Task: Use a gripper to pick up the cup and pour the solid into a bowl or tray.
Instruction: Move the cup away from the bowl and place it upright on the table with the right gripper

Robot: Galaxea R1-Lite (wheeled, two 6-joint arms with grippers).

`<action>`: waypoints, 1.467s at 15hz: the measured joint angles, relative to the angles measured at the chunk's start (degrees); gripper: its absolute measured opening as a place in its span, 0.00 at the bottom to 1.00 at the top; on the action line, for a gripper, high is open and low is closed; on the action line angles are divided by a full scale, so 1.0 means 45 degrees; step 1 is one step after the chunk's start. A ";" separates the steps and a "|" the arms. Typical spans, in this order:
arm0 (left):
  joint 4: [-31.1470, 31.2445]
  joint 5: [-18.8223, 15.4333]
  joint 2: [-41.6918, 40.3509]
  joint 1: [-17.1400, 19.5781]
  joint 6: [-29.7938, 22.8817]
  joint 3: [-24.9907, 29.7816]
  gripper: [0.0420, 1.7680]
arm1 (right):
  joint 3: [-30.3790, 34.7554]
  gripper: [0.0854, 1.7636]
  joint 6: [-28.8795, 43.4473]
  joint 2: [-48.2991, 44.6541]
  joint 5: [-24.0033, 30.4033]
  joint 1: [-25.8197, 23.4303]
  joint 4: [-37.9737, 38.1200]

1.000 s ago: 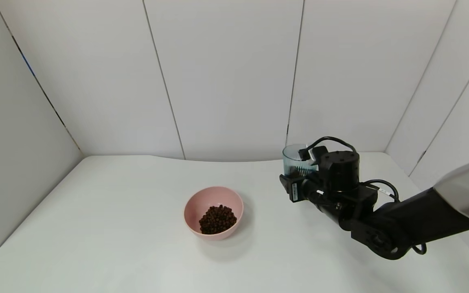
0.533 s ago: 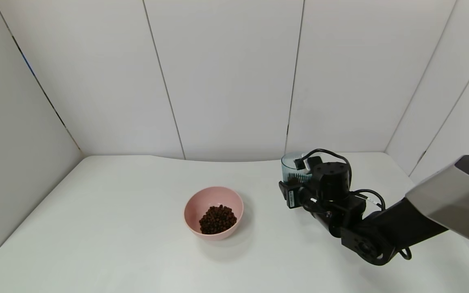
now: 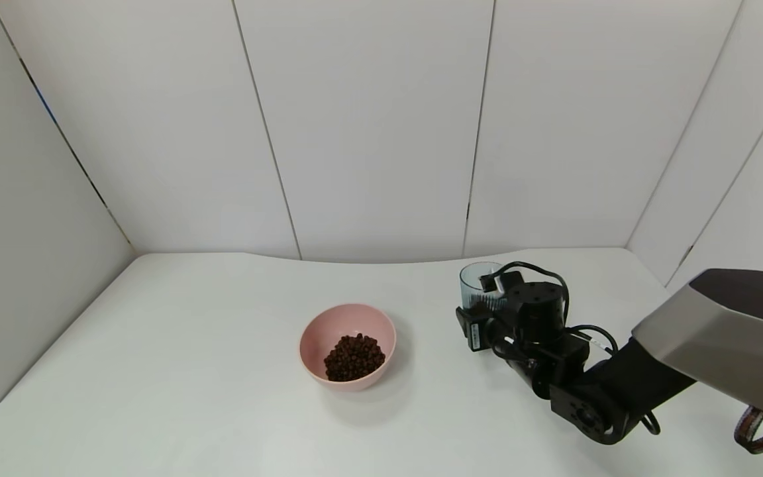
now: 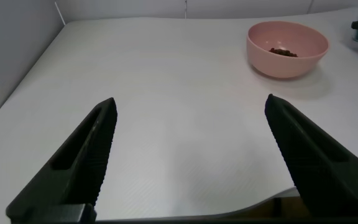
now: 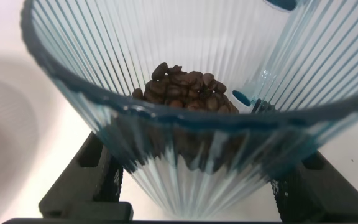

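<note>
My right gripper (image 3: 482, 306) is shut on the ribbed blue-grey cup (image 3: 474, 281), upright and low over the table at the back right. In the right wrist view the cup (image 5: 104, 56) stands between my two black fingers (image 5: 89, 180), with dark-brown pellets (image 5: 188, 87) in its bottom. The pale-pink bowl (image 3: 318, 331) sits mid-table, left of the cup, with a heap of pellets (image 3: 354, 356) inside. My left gripper (image 4: 190, 149) is open and empty over the table's near edge; the bowl (image 4: 263, 53) shows far ahead of it.
White table (image 3: 189, 371) with white wall panels at the back and both sides. A brown strap loop (image 3: 762, 430) hangs at the lower right by the right arm.
My right gripper has come down and a little nearer with the cup, now close to the table. The bowl and its pellets have not moved.
</note>
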 joint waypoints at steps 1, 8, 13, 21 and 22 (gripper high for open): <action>0.0000 0.0005 0.0000 0.0000 -0.0005 0.0000 0.97 | 0.0008 0.74 0.0038 0.0038 -0.0049 -0.0005 0.0005; 0.0000 0.0005 0.0000 0.0000 0.0000 0.0000 0.97 | -0.0024 0.74 0.0087 0.0442 -0.0219 -0.0127 -0.0558; 0.0000 0.0000 0.0000 0.0000 -0.0005 0.0000 0.97 | 0.0027 0.81 0.0081 0.0680 -0.0171 -0.0219 -0.0783; 0.0000 0.0005 0.0000 0.0000 0.0000 0.0000 0.97 | 0.0033 0.91 0.0076 0.0650 0.0404 -0.0482 -0.0623; 0.0000 0.0000 0.0000 0.0000 0.0000 0.0000 0.97 | 0.0076 0.92 0.0081 0.0607 0.0515 -0.0520 -0.0607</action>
